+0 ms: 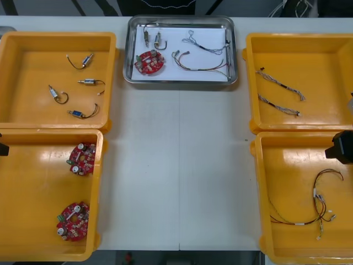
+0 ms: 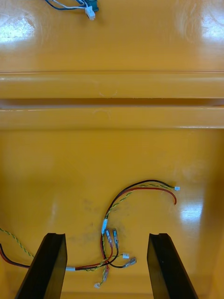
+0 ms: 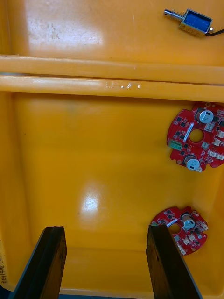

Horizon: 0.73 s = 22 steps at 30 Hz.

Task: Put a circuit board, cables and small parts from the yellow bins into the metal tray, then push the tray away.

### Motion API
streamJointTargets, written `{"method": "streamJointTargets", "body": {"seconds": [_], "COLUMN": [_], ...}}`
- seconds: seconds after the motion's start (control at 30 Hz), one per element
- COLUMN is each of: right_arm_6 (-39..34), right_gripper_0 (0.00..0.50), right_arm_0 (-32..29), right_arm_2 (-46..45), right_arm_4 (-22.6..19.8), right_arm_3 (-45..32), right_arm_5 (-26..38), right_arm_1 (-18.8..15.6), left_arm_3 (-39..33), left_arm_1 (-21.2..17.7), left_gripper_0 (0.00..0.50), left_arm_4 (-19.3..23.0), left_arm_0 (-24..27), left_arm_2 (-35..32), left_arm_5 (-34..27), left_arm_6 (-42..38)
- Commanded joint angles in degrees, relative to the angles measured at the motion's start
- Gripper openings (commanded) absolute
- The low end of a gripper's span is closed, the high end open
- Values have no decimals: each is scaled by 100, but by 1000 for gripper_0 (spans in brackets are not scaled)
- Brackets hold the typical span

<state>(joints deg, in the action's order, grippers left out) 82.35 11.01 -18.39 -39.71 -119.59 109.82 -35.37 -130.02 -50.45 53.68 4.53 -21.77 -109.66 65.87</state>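
The metal tray sits at the table's far middle, white inside. It holds a red circuit board, two small metal parts, a blue and white cable and a red and yellow cable. My right gripper is open above the near right yellow bin, with a red, yellow and black cable lying on the bin floor between its fingers. My left gripper is open and empty over the near left yellow bin. Two circuit boards lie beside its fingers.
The far left bin holds several small metal parts. Two twisted blue and white cables lie in the far right bin. The arms show at the left edge and right edge of the front view. Bare table lies between the bins.
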Motion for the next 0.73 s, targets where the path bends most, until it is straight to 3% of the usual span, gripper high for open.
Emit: {"method": "streamJointTargets", "body": {"seconds": [0.03, 0.73], "right_arm_6": [-70, -70], "right_gripper_0": [500, 500], "right_arm_0": [-55, -55], "right_arm_2": [-104, -104], "right_arm_4": [-46, -46], "right_arm_3": [-188, -188], "right_arm_5": [18, 18], "right_arm_1": [-207, -207], "left_arm_3": [-155, -155], "left_arm_1": [-193, -193], "left_gripper_0": [500, 500], "left_arm_4": [38, 38], "left_arm_0": [-76, -76], "left_arm_2": [-152, -152], "left_arm_5": [-34, -34], "left_arm_6": [488, 488]}}
